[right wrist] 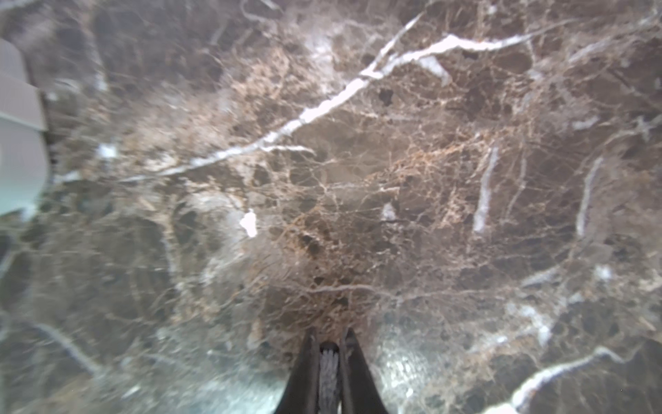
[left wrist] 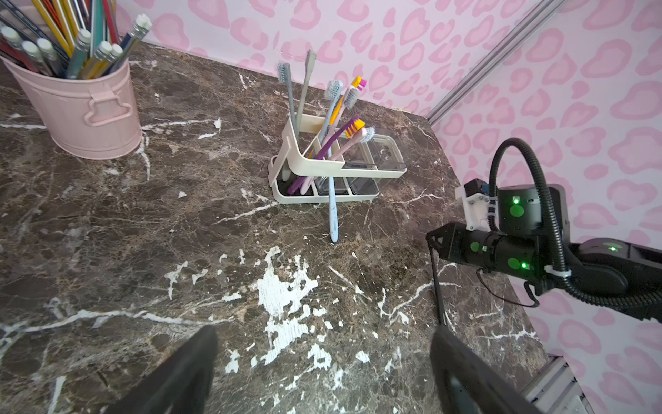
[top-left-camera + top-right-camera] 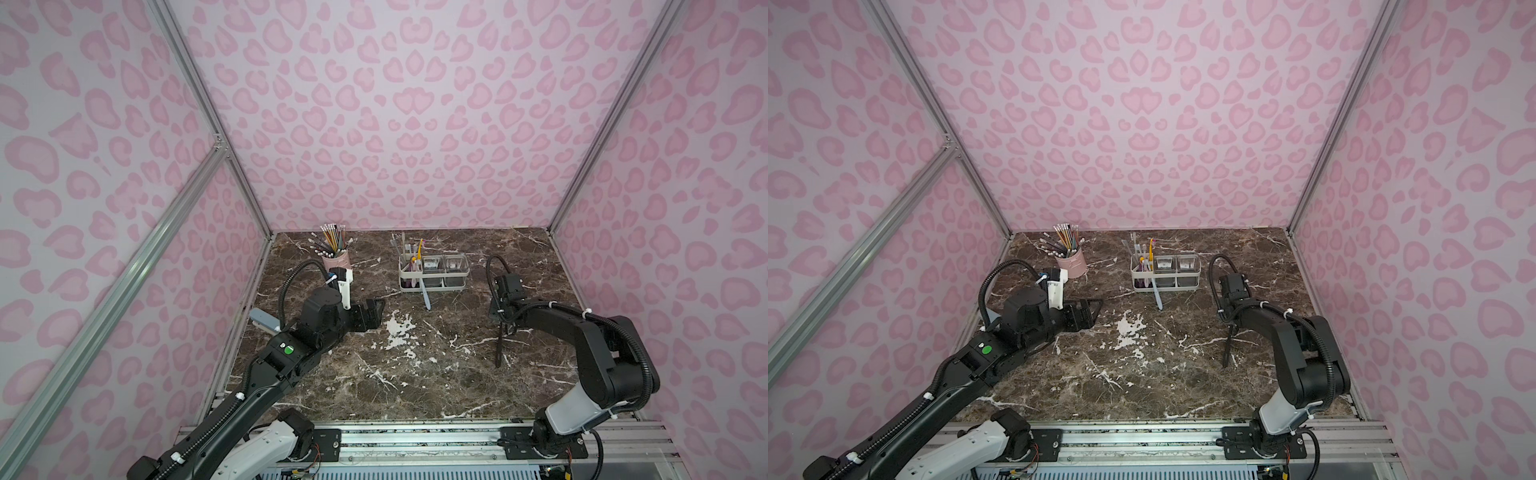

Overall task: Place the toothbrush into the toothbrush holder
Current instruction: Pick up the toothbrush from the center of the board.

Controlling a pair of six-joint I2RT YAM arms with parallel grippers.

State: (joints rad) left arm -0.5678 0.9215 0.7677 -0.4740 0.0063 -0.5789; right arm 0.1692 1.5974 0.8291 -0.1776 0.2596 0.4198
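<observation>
The right pincer (image 1: 329, 335) is clamped tight on the bristled head of a thin black toothbrush (image 3: 500, 347). The handle points from it toward the front, low along the worktop. Whether the free end touches the marble worktop (image 3: 415, 374) or clears it, I cannot tell. I judge the grasp made, with the lift and carry yet to come.

The white toothbrush holder (image 3: 401, 276) stands well apart from it, toward the back middle of the worktop. Its divided slot end is on the side nearer the pink pencil bucket (image 3: 336, 262) and is crowded with standing toothbrushes (image 2: 333, 141). A pale blue toothbrush (image 2: 332, 211) leans at the holder's front with its foot on the worktop.

The next move calls for raising the handle above the holder's rim and bringing it over a free gap in the slot end. It then goes down handle-first without knocking the neighbours. The left pincer (image 2: 324, 331) hovers wide open and empty, not far from the bucket.
</observation>
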